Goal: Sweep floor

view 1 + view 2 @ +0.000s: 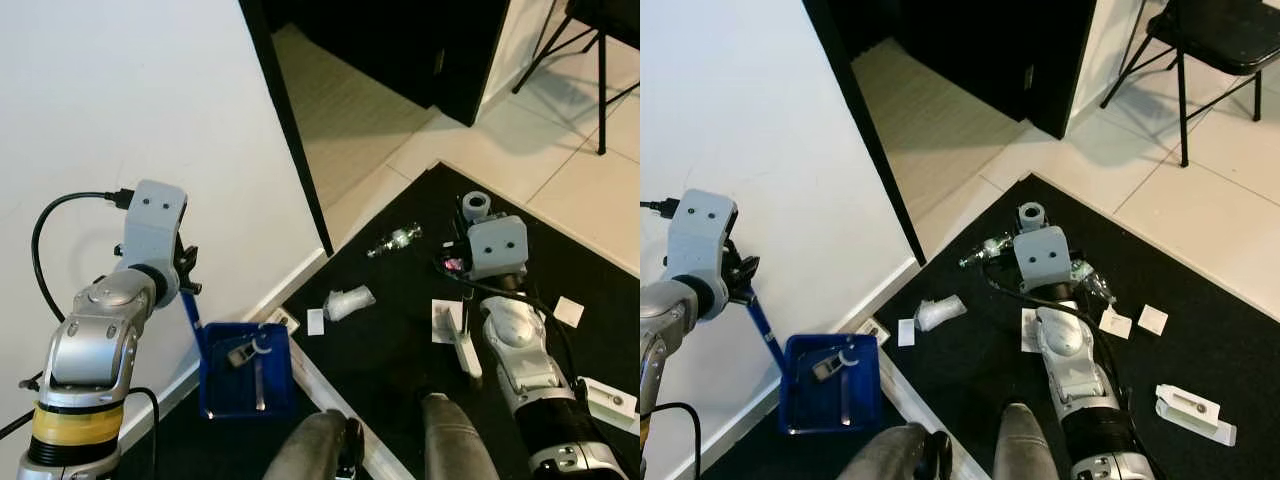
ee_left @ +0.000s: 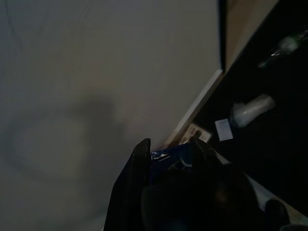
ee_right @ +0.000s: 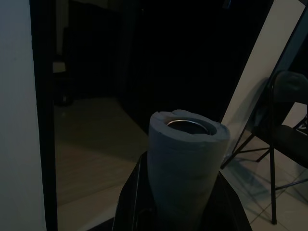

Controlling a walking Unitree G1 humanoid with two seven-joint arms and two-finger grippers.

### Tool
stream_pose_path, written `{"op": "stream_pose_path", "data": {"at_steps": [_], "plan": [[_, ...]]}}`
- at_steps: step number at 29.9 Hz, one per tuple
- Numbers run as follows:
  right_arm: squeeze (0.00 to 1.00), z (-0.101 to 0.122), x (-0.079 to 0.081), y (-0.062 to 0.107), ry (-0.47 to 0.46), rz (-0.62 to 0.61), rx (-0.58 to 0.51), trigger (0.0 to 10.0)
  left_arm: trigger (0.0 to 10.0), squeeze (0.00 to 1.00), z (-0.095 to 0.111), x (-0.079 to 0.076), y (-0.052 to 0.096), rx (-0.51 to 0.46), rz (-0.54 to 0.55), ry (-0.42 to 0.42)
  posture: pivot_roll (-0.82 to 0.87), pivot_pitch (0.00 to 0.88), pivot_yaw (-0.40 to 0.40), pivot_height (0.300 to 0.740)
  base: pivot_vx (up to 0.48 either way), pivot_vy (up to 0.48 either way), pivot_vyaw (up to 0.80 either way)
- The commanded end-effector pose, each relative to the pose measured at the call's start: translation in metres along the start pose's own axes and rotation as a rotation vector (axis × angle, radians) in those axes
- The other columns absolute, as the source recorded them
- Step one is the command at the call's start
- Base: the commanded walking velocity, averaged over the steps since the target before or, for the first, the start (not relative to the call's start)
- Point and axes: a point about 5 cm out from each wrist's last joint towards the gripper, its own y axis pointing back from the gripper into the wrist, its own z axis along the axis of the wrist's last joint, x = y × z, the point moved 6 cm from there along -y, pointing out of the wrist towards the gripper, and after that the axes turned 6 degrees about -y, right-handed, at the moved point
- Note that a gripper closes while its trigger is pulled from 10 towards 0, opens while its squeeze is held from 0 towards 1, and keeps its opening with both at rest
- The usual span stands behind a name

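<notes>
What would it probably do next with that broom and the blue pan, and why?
Probably a short move: the right gripper, shut on the grey broom handle, stays still while the left gripper, which holds the blue dustpan's handle by the wall, brings the pan toward the litter. That litter lies on the mat, away from the pan.

This is a room in a home, at the edge of an interior doorway. A plain white wall point(image 1: 110, 90) with a white skirting board point(image 1: 290, 280) ends at a dark door frame point(image 1: 285, 120), beyond which pale wood-look flooring point(image 1: 340, 110) runs into an unlit room. On this side the floor is large cream tiles point(image 1: 1200, 190), partly covered by a black carpet mat point(image 1: 970, 350). A black folding metal chair point(image 1: 1215, 40) stands on the tiles (its legs, seat and backrest are visible). Household litter lies on the mat: a clear plastic bottle point(image 1: 395, 240), a crumpled white wrapper point(image 1: 350, 300) and small white paper scraps point(image 1: 570, 310).
</notes>
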Motion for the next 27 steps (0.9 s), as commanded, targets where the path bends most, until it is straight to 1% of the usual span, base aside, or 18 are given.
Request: {"op": "stream_pose_path", "data": {"at_steps": [1, 3, 4, 9, 14, 15, 18, 20, 21, 22, 23, 24, 27], "plan": [[0.00, 0.000, 0.006, 0.001, -0.007, 0.018, -0.005, 10.0, 10.0, 0.00, -0.003, 0.001, -0.006, 0.008, 0.031, 0.048, 0.01, 0.199, 0.136, 0.740, 0.000, 0.000, 0.00], [0.00, 0.001, 0.005, -0.001, -0.005, 0.019, -0.009, 10.0, 10.0, 0.00, -0.008, -0.007, -0.016, 0.022, 0.029, 0.088, -0.01, 0.199, 0.132, 0.740, 0.000, 0.000, 0.00], [0.00, 0.001, 0.005, -0.001, -0.005, 0.019, -0.009, 10.0, 10.0, 0.00, -0.008, -0.007, -0.016, 0.022, 0.029, 0.088, -0.01, 0.199, 0.132, 0.740, 0.000, 0.000, 0.00], [0.00, 0.001, 0.000, 0.001, 0.000, 0.012, -0.011, 10.0, 10.0, 0.00, -0.023, -0.016, -0.032, 0.058, 0.049, 0.133, -0.02, 0.202, 0.131, 0.740, 0.000, 0.000, 0.00], [0.00, 0.001, 0.000, 0.003, 0.001, 0.012, -0.009, 10.0, 10.0, 0.00, -0.026, -0.020, -0.038, 0.066, 0.059, 0.140, -0.03, 0.205, 0.128, 0.740, 0.000, 0.000, 0.00], [0.00, 0.001, 0.001, 0.003, 0.001, 0.012, -0.009, 10.0, 10.0, 0.00, -0.027, -0.023, -0.041, 0.068, 0.064, 0.147, -0.03, 0.206, 0.127, 0.740, 0.000, 0.000, 0.00], [0.00, 0.001, 0.001, 0.002, 0.000, 0.012, -0.009, 10.0, 10.0, 0.00, -0.024, -0.032, -0.048, 0.060, 0.067, 0.219, -0.04, 0.206, 0.126, 0.740, 0.000, 0.000, 0.00], [0.00, 0.001, 0.001, 0.002, -0.001, 0.012, -0.009, 10.0, 10.0, 0.00, -0.023, -0.034, -0.049, 0.057, 0.066, 0.230, -0.04, 0.206, 0.126, 0.740, 0.000, 0.000, 0.00], [0.00, 0.001, 0.001, 0.002, 0.000, 0.013, -0.010, 10.0, 10.0, 0.00, -0.021, -0.035, -0.051, 0.055, 0.062, 0.248, -0.04, 0.204, 0.123, 0.740, 0.000, 0.000, 0.00], [0.00, 0.001, 0.001, 0.002, 0.000, 0.013, -0.009, 10.0, 10.0, 0.00, -0.020, -0.038, -0.054, 0.057, 0.054, 0.290, -0.04, 0.203, 0.123, 0.740, 0.000, 0.000, 0.00], [0.00, 0.001, 0.001, 0.002, 0.000, 0.013, -0.009, 10.0, 10.0, 0.00, -0.020, -0.038, -0.054, 0.057, 0.054, 0.290, -0.04, 0.203, 0.123, 0.740, 0.000, 0.000, 0.00], [0.00, 0.001, 0.001, 0.002, 0.000, 0.014, -0.009, 10.0, 10.0, 0.00, -0.017, -0.042, -0.058, 0.059, 0.046, 0.343, -0.04, 0.203, 0.123, 0.740, 0.000, 0.000, 0.00], [0.00, 0.001, 0.001, 0.002, 0.000, 0.014, -0.009, 10.0, 10.0, 0.00, -0.013, -0.045, -0.061, 0.054, 0.035, 0.377, -0.04, 0.202, 0.121, 0.740, 0.000, 0.000, 0.00]]}}
